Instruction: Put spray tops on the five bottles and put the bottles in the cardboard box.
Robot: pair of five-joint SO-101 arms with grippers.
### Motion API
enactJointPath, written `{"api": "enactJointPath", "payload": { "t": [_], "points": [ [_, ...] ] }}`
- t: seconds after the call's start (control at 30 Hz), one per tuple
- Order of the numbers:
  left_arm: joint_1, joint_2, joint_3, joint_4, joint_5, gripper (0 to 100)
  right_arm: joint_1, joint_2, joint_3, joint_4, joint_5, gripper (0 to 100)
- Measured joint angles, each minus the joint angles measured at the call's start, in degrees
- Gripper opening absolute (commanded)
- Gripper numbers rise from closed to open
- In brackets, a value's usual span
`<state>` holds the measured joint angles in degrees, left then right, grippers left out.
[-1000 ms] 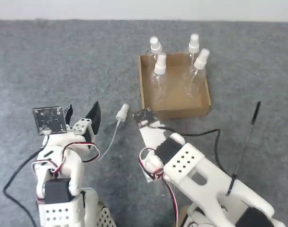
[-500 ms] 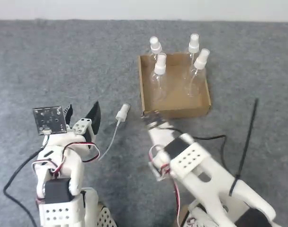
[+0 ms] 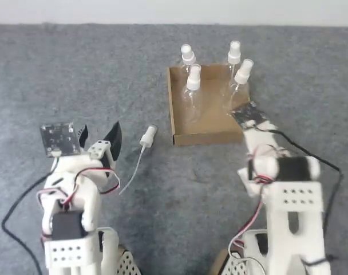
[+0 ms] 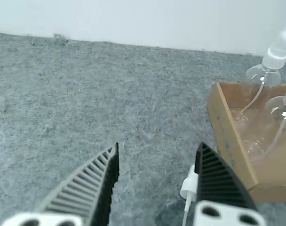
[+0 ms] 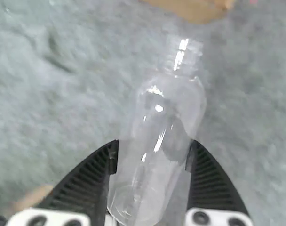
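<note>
the right gripper [image 5: 152, 147] holds a clear bottle [image 5: 164, 117] tight between its two black fingers [image 5: 93, 174], one on each side. the bottle has no spray top on, and its open neck points out from the gripper at about 1 o'clock. past the neck, near 12 o'clock, is a bit of the cardboard box [image 5: 194, 9]. grey carpet [image 5: 49, 70] lies under it all.

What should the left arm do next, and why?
Probably lower the open left gripper onto the loose spray top just ahead of it and close on it. The right gripper holds a bottle with a bare neck; the four other bottles at the cardboard box already have tops.
</note>
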<state>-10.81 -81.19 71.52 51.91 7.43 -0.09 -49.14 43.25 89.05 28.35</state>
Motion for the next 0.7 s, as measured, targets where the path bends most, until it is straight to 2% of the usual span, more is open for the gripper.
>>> {"api": "enactJointPath", "payload": {
  "t": [0.17, 0.33, 0.47, 0.7],
  "points": [
    [0.18, 16.35, -8.0, 0.0, -3.08, 25, 14.24, -0.97, 0.0, 0.09, 10.46, 12.6],
    [5.98, 36.04, -18.11, 2.99, -10.81, 25, 26.9, 4.84, 0.0, -8.79, 17.05, 12.8],
    [11.08, 53.27, -28.13, 7.47, -13.27, 24, 30.42, 16.79, -1.41, -16.26, 18.9, 12.8],
    [12.31, 78.95, -44.57, 8.0, -13.71, 24, 32.88, 38.68, -9.58, -24.26, 19.25, 13.1]
  ]
}}
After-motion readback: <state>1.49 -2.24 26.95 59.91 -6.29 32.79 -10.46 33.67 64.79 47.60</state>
